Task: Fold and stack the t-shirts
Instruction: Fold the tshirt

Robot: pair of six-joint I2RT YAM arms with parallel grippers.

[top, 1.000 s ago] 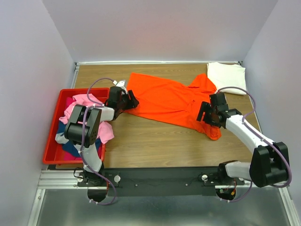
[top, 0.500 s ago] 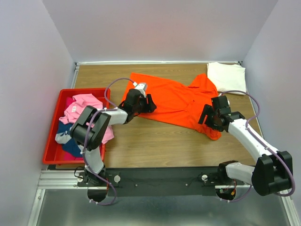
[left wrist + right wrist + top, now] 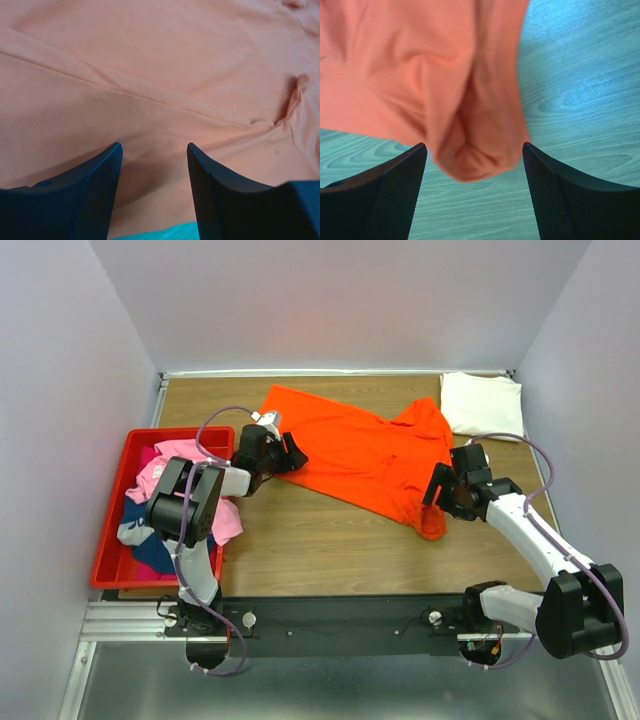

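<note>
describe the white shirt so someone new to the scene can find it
On the wooden table, go to the far right corner, past the orange shirt. The white shirt lies there. It is pale and compact, while the orange one is spread out.

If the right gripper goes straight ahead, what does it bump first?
Probably the orange t-shirt: its bunched end lies right ahead of the right gripper, whose jaws are open. How near is hard to tell.

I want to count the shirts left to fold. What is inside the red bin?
In the red bin, a pink shirt lies over a dark blue shirt, with some pale cloth beside them. The left arm covers part of the pile; anything underneath is hidden.
</note>
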